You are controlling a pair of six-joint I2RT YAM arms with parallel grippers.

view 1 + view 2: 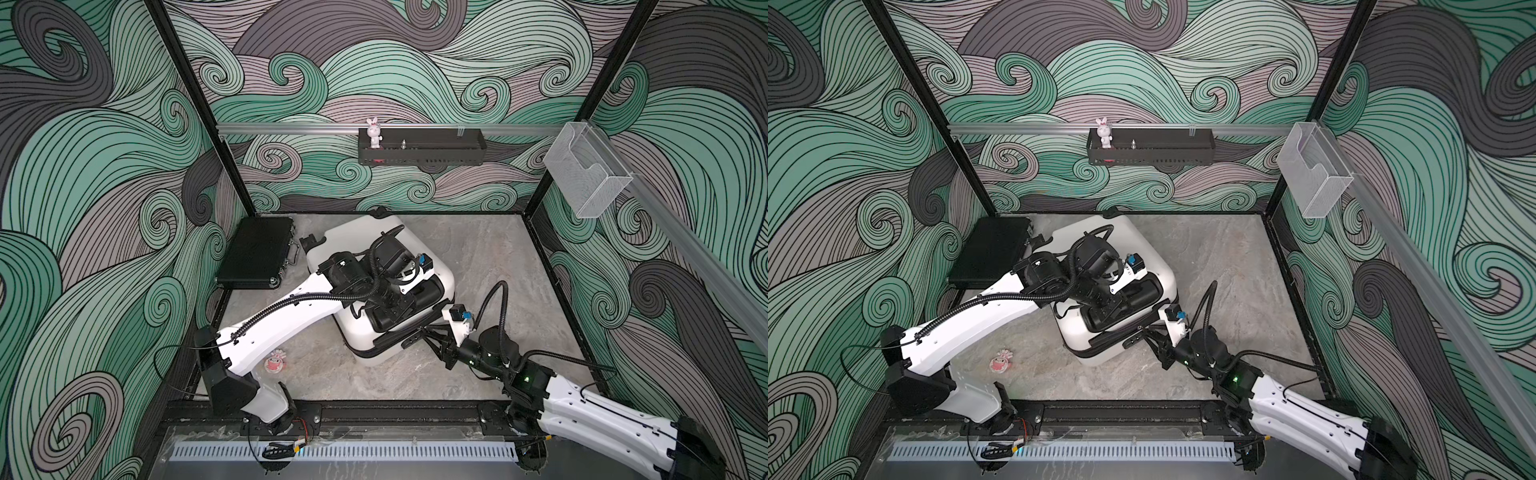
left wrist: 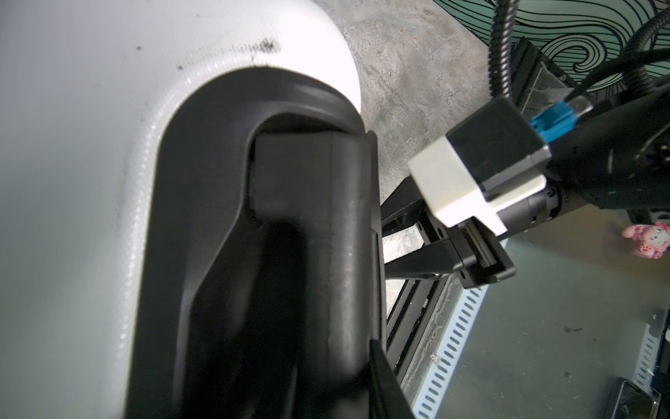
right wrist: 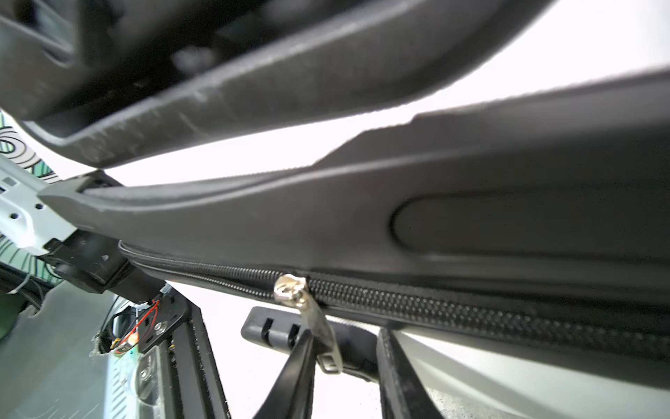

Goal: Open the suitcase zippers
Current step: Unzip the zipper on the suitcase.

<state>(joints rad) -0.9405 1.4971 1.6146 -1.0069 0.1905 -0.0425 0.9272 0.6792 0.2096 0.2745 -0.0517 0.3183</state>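
Observation:
The white suitcase lies flat mid-table, its black handle panel facing up. My left gripper reaches down into that panel. In the left wrist view the black handle fills the space between the jaws of the left gripper, which is shut on it. At the near side my right gripper meets the zipper band. The silver pull hangs between the open jaws, resting against one finger, with a gap to the other.
A flat black briefcase lies at the back left. A small pink toy sits near the left arm's base. On the back wall is a black shelf with a bunny figure. A clear bin hangs on the right.

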